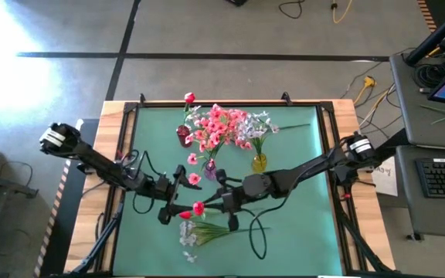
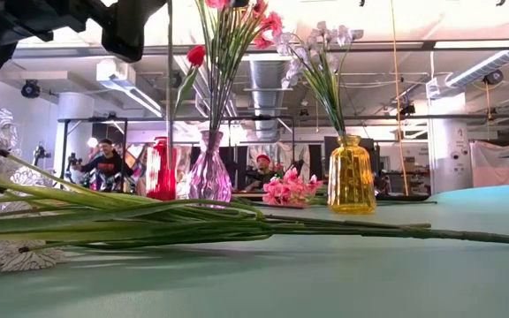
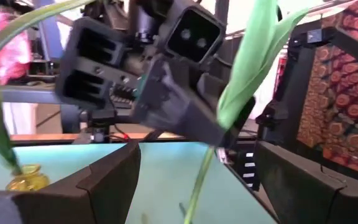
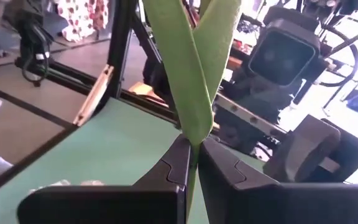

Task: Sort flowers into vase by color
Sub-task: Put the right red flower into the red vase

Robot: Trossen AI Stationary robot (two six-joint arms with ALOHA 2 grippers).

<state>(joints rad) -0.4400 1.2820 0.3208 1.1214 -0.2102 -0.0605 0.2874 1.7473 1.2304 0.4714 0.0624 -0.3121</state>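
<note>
Both arms meet over the near middle of the green table (image 1: pixel 300 154). The right gripper (image 4: pixel 193 163) is pinched together on the thin green stem of a red flower (image 1: pixel 198 208), its fingers (image 4: pixel 166 168) closed tight on the stalk just below the broad leaves. The left gripper (image 3: pixel 194 180) faces it from close by, jaws spread wide apart, with that same stem (image 3: pixel 197 180) running up through the gap and touching neither finger (image 3: pixel 114 171). From above, the red bloom sits between the two grippers, above the tabletop.

On the table just nearer than the grippers lies a bundle of white flowers (image 1: pixel 190 233), flat, stems fanning to the right; the low view shows those long stems (image 2: pixel 237 225) stretched across the mat.

Farther back stand three vases in a row. The red vase (image 2: pixel 161 170) on the left holds a red flower. The purple vase (image 2: pixel 209 177) in the middle is packed with pink sprays (image 1: pixel 216 127). The yellow vase (image 2: pixel 352 177) on the right carries pale white blossoms (image 1: pixel 255 126). A loose pink spray (image 2: pixel 287 190) lies on the mat between the purple and yellow vases.
</note>
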